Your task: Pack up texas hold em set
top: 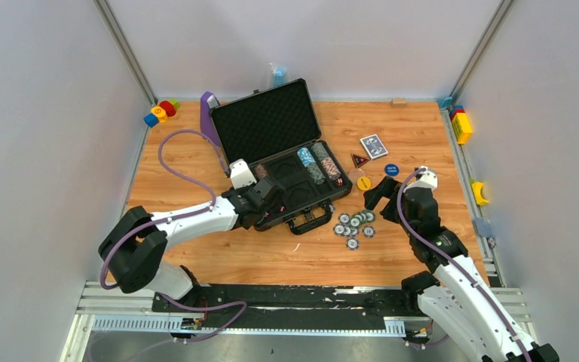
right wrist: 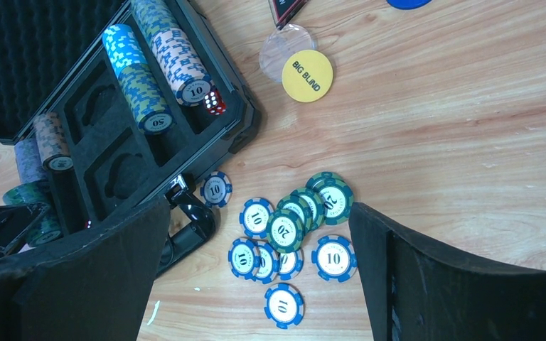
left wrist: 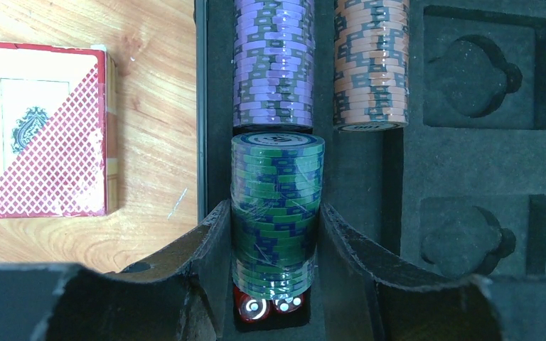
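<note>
Left wrist view: left pincer (left wrist: 274,213) pinches green stack (left wrist: 277,177) lying in case (left wrist: 398,170) slot | red dice (left wrist: 266,307) at stack's near end | Right wrist view: right pincer (right wrist: 259,209) spread wide over loose chips (right wrist: 284,231) on table (right wrist: 434,142), just beside open case

The left gripper (left wrist: 274,227) clasps a wrapped stack of green chips (left wrist: 277,170) in the foam-lined case (left wrist: 398,177); a card deck (left wrist: 39,128) lies outside on the table (left wrist: 153,106).

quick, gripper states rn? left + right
Left gripper: closed on the green chip stack.
Right gripper: open, holding nothing, over the loose chips.
</note>
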{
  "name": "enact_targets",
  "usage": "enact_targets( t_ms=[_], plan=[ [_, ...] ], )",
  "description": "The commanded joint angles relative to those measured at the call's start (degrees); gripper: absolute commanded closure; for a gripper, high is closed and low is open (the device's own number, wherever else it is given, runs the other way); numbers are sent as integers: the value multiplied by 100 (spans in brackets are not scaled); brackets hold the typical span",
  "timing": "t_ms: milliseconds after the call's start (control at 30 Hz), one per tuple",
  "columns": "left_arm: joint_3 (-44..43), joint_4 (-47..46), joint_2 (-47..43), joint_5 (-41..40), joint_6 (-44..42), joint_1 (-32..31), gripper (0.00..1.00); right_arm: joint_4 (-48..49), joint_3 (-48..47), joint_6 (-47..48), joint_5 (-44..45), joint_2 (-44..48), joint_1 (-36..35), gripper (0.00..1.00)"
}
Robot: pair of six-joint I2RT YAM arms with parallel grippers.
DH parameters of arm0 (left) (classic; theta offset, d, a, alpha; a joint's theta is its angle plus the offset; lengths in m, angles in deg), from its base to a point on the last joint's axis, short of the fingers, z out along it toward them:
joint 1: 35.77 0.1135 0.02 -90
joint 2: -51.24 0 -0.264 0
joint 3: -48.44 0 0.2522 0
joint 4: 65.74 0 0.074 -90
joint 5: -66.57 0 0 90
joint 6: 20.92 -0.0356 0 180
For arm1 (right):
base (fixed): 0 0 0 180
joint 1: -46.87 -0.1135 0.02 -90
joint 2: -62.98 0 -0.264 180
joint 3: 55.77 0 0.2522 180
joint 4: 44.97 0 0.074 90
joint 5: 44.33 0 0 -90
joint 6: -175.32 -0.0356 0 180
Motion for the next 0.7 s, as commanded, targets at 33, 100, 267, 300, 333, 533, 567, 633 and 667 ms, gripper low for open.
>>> enact_targets(
  t_ms=[33, 100, 267, 300, 333, 533, 567, 633, 667],
  plan=[
    [-248, -19, 131, 7, 358, 39, 63, 196, -12, -9, -88, 180, -8, 0],
    [-296, 157, 158, 49, 456, 43, 49, 201, 5, -8, -84, 243, -4, 0],
    [-444, 435, 18, 79, 254, 51, 21, 196, 58, -4, -91, 290, -8, 0],
    [-460, 471, -61, 77, 191, 52, 20, 198, 61, -8, -97, 286, -4, 0],
    [-499, 505, -100, 74, 118, 52, 14, 202, 61, -8, -100, 288, -5, 0],
    [-524, 463, -616, 277, -717, 151, 9, 197, 62, 5, -106, 272, -9, 0],
    [-490, 331, -738, 348, -866, 163, 9, 208, 63, 9, -129, 263, -7, 0],
    [-453, 215, -911, 611, -1297, 196, 11, 216, 57, 34, -183, 248, -4, 0],
    [-438, 197, -965, 686, -1538, 201, 11, 222, 50, 43, -209, 232, -5, 0]
  ],
)
